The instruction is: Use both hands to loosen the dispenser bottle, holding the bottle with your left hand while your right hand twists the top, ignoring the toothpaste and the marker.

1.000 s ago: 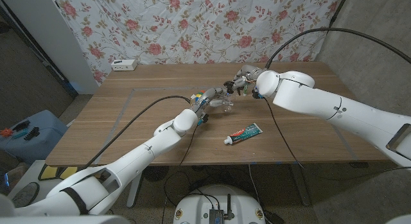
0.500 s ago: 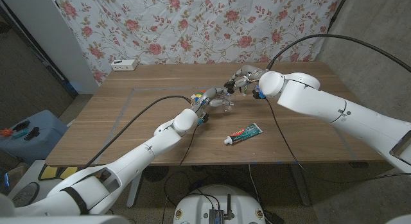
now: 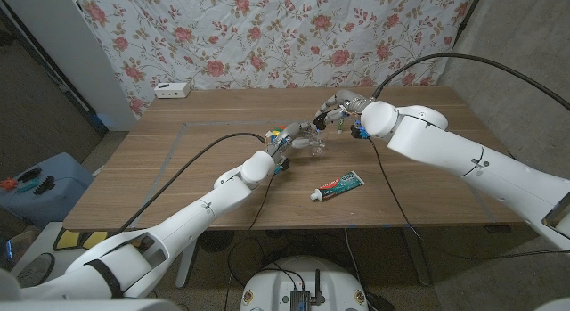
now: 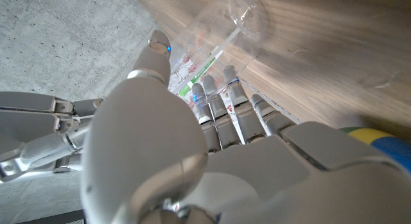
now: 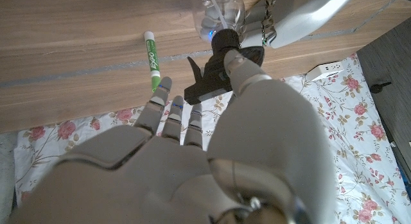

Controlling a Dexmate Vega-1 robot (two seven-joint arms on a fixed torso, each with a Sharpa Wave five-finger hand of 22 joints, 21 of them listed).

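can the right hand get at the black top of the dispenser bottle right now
Probably yes: the right hand is already at the black top, fingers beside it, nothing between, while the left hand holds the clear bottle.

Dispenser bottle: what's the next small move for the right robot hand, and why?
Probably close the right robot hand fully on the black pump top, then twist. Its thumb already touches the top, the other fingers sit beside it, and the left robot hand grips the clear dispenser bottle.
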